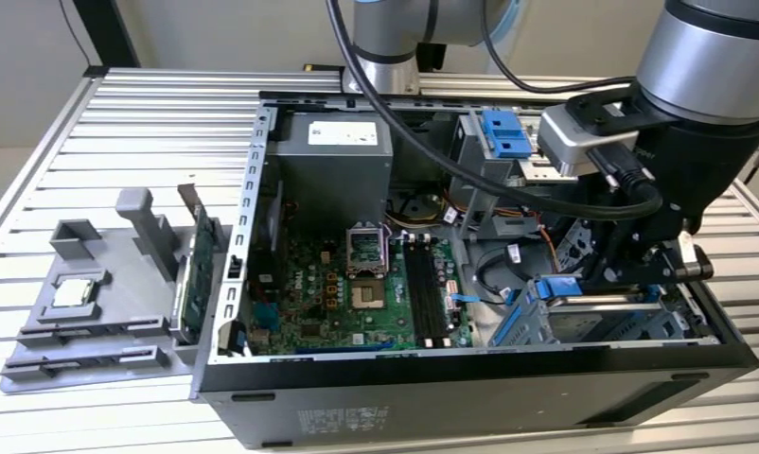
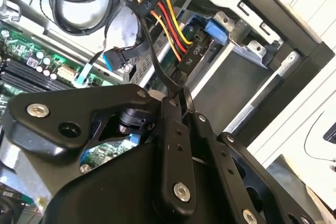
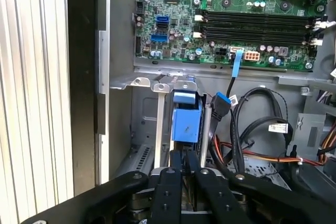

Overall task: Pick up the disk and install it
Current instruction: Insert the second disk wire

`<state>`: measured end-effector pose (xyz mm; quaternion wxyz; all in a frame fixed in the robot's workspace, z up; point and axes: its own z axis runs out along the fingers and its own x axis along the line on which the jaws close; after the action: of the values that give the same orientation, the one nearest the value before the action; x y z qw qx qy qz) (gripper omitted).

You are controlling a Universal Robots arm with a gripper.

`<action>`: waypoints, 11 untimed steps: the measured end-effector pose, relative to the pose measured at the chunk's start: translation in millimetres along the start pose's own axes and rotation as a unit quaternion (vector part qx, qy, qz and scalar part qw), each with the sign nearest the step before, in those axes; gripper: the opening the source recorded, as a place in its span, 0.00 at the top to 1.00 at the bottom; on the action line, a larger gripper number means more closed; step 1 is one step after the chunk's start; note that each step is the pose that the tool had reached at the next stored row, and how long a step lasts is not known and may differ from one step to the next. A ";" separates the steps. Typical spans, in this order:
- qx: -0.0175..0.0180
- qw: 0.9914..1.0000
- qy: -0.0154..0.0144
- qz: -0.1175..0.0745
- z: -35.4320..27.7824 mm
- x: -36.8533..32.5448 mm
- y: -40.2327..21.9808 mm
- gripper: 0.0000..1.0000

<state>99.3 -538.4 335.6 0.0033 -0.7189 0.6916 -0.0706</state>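
Note:
The disk (image 1: 560, 287) stands on edge in the metal drive cage (image 1: 607, 326) at the front corner of the open computer case, toward the exterior view's right. Its blue carrier end (image 3: 186, 124) faces up out of the slot. My gripper (image 1: 613, 284) reaches straight down into that cage. In the first wrist view the gripper (image 3: 185, 156) is shut, with both black fingers (image 3: 169, 182) side by side. Their tips sit right at the blue end. In the second wrist view the gripper (image 2: 181, 102) also comes to a closed point. The drive's label is hidden.
The green motherboard (image 1: 354, 284) covers part of the case floor. Black, red and yellow cables (image 3: 247, 124) hang beside the cage. A blue latch (image 1: 506, 132) sits on the case's far side in the exterior view. On the exterior view's left, a grey fixture (image 1: 140, 236) holds a processor chip (image 1: 77, 293) and a green card (image 1: 201, 274).

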 end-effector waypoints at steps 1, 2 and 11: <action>0.000 1.000 0.000 0.000 -0.2 0.0 1.3 1.00; 0.000 1.000 0.000 0.000 -0.2 0.0 2.0 1.00; 0.000 1.000 0.000 0.000 -2.0 -5.2 1.9 1.00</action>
<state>97.1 -533.1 336.9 0.0037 -0.7188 0.6916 -0.0703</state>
